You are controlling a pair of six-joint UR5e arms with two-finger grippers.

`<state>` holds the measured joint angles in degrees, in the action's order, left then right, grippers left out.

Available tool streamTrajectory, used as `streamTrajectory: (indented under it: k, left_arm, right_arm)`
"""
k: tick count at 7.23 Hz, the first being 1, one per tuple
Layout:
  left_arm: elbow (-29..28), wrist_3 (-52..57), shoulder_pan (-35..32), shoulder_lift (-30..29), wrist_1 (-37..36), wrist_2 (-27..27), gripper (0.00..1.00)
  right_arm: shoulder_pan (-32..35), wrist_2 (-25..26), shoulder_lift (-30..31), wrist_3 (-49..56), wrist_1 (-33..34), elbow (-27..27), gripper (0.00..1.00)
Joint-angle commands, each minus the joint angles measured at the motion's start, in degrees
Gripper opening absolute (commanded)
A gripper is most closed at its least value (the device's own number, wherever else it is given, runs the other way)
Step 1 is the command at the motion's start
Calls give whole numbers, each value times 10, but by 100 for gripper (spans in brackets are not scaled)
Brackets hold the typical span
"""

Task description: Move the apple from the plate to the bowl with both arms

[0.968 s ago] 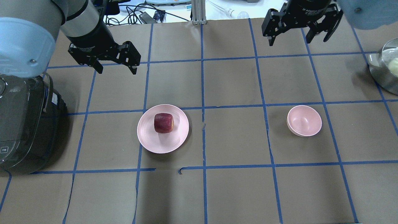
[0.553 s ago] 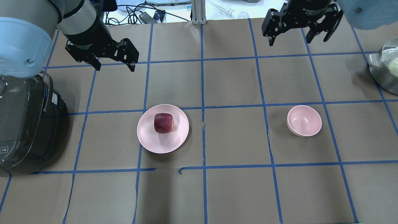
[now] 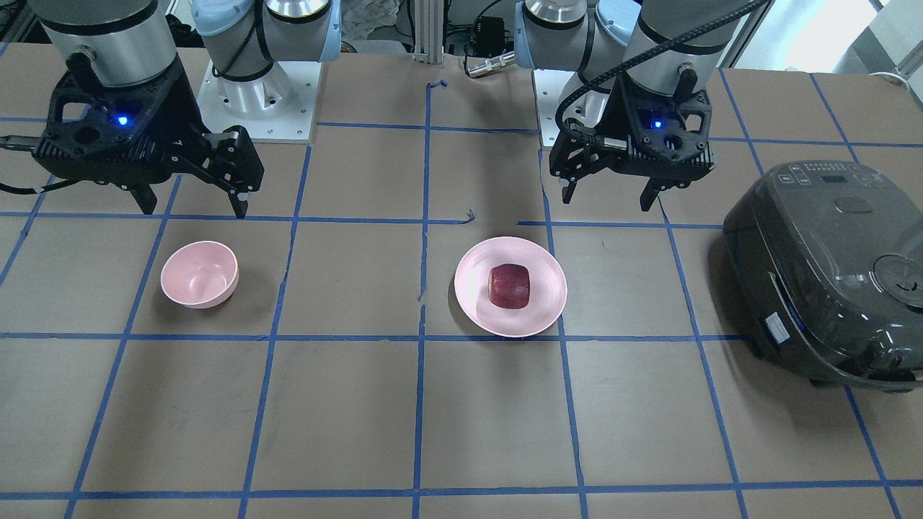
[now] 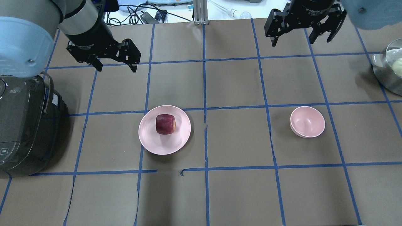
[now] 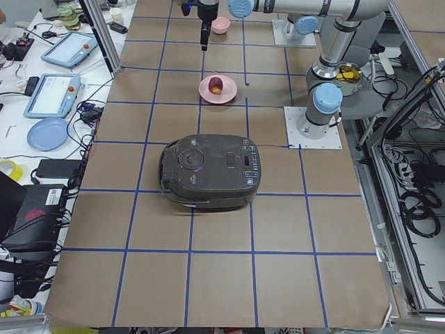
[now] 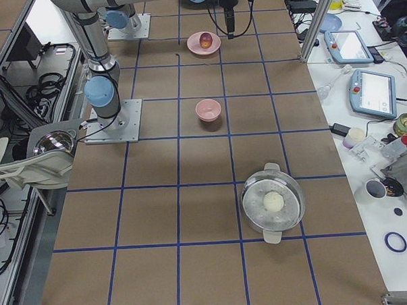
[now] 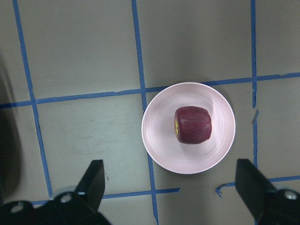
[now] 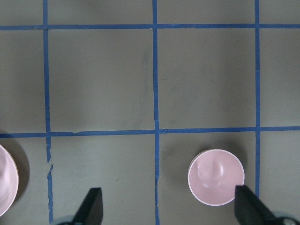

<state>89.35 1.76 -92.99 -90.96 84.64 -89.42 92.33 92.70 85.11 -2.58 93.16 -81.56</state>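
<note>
– Bench (image 4: 238,194), from the near edge outward: what comes 1st?
– Brown paper under a blue tape grid. A dark rice cooker (image 4: 25,125) sits at the edge on the robot's left.
– Then?
– About midway out, on the left half, the plate (image 4: 157,144). The apple (image 4: 165,124) rests on it, slightly toward the far rim, with a yellowish patch on its side.
– Level with that?
– The bowl (image 4: 307,122), upright on the right half, well apart from the plate.
– And farther out?
– The 2 arms. The left end effector (image 4: 117,68) hangs in the air beyond the plate and a little to its left, fingers spread wide and gripping nothing. Its wrist camera looks straight down on plate and apple.
– The other one?
– The right end effector (image 4: 301,42) is farther out, raised high, nearly over the bowl. It is spread wide too, with nothing between the fingers. Its wrist camera shows the bowl close to 1 fingertip.
– Anything else?
– A metal pot (image 4: 389,72) at the right edge, with something pale and round inside.
</note>
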Motion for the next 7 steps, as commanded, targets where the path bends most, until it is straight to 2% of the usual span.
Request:
streamTrajectory:
  k: [1,3,4,5,7]
  left_arm:
    - [-1,0,0,-1,0,2,100]
    - [28,-10,-5,-7,-10,-1,100]
    - [58,-14,-3,-21,-32,17,100]
    - [97,-18,-24,-35,-85,52,100]
    - [181,-29,-44,-57,-193,27,100]
  right_arm:
    - [0,-1,0,0,1,0,100]
    - [0,2,0,0,0,-1,100]
    - [0,3,0,-1,-1,-2,100]
    - [-8,2,-2,5,-3,-6,100]
    - [-48,1,-7,33,2,-40,100]
